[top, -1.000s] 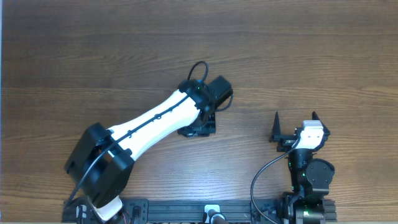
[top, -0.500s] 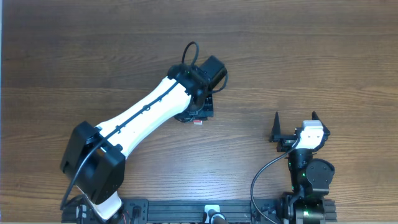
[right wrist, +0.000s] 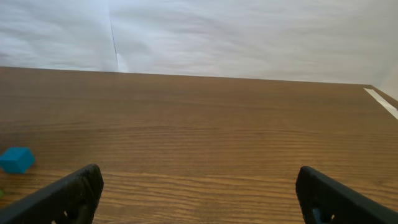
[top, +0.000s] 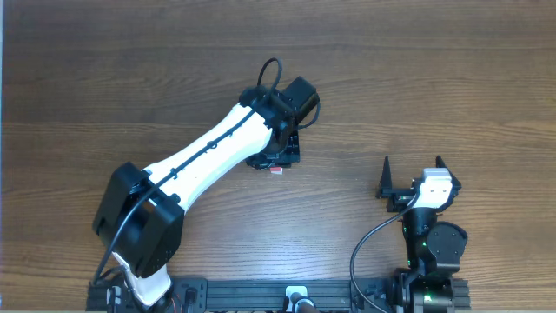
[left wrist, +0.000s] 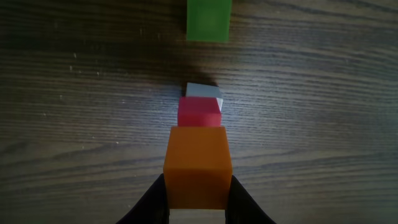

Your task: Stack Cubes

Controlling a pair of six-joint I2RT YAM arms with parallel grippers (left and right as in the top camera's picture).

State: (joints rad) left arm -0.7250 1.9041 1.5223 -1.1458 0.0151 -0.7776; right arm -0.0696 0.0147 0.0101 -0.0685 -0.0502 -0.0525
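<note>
My left gripper [left wrist: 198, 190] is shut on an orange cube [left wrist: 198, 165], one finger on each side of it. Just beyond the orange cube I see a red cube [left wrist: 199, 114], and a white cube [left wrist: 203, 91] shows right behind the red one; whether those two are stacked or side by side I cannot tell. A green cube [left wrist: 209, 18] lies farther off on the wood. In the top view the left gripper [top: 274, 156] is at the table's middle, with a sliver of the red cube [top: 276, 170] peeking out below it. My right gripper [top: 413, 178] stands open near its base.
A blue cube [right wrist: 15, 159] lies on the brown wooden table [top: 434, 69], far to the side in the right wrist view. A white wall runs behind the table's far edge. The left arm's white link crosses the table from the lower left.
The left arm has moved up the picture with the orange cube, mostly in the first half second, and the red cube's edge now shows below its gripper. The right arm stayed still.
</note>
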